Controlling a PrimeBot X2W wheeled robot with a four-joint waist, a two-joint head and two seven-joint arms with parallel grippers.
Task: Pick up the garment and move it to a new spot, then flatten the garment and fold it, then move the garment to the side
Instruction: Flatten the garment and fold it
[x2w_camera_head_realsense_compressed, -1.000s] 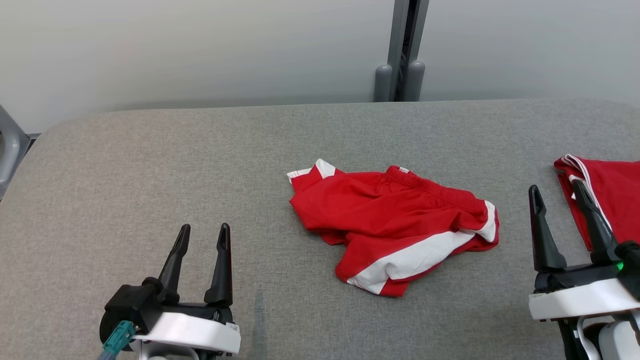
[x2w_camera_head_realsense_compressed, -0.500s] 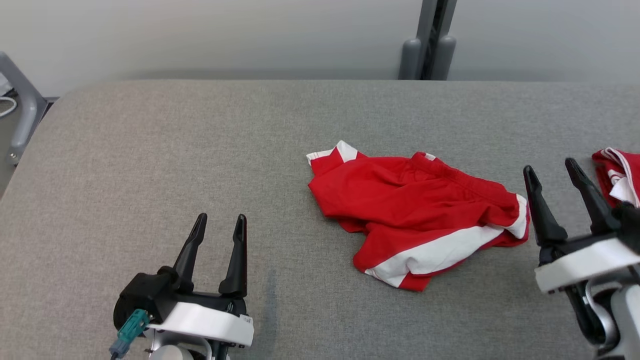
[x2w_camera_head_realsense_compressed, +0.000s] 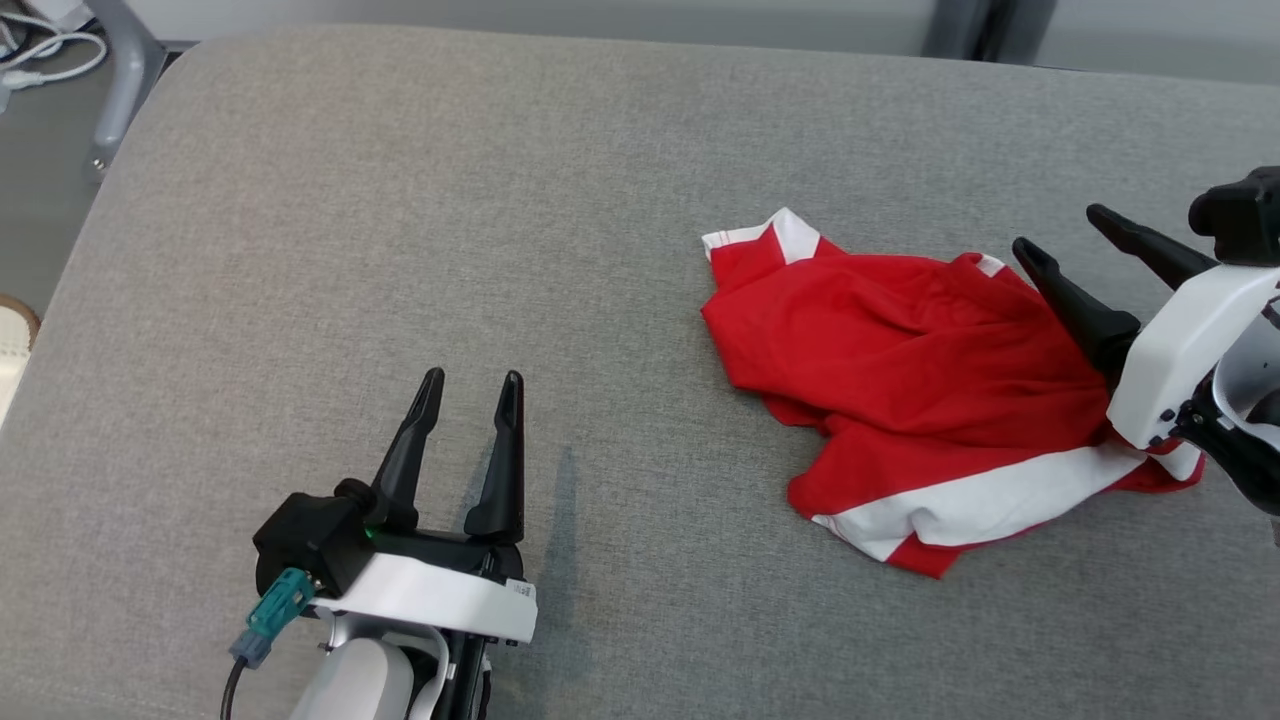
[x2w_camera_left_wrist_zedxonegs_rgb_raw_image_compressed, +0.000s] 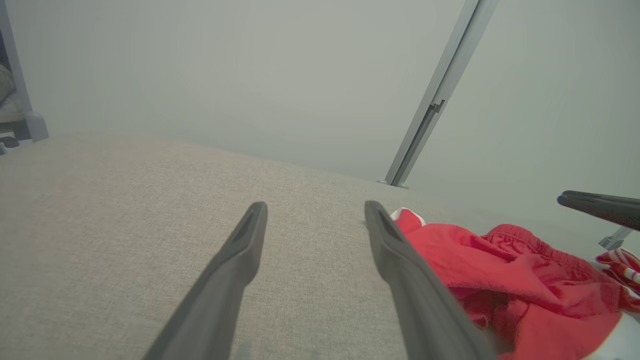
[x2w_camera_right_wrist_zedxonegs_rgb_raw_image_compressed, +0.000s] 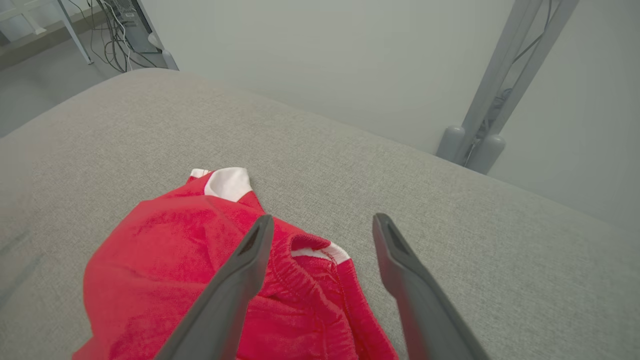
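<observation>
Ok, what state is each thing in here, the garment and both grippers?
red shorts: crumpled, not folded, lying loose on the grey table.
left gripper: open, empty, over bare table, apart from the shorts.
right gripper: open, holding nothing, poised at the shorts' waistband edge.

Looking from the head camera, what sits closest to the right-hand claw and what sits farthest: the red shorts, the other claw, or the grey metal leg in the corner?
1. red shorts: directly beneath the right gripper, whose open fingers hang over their right side.
2. left gripper: well off to the lower left.
3. metal leg: far upper left corner.
</observation>
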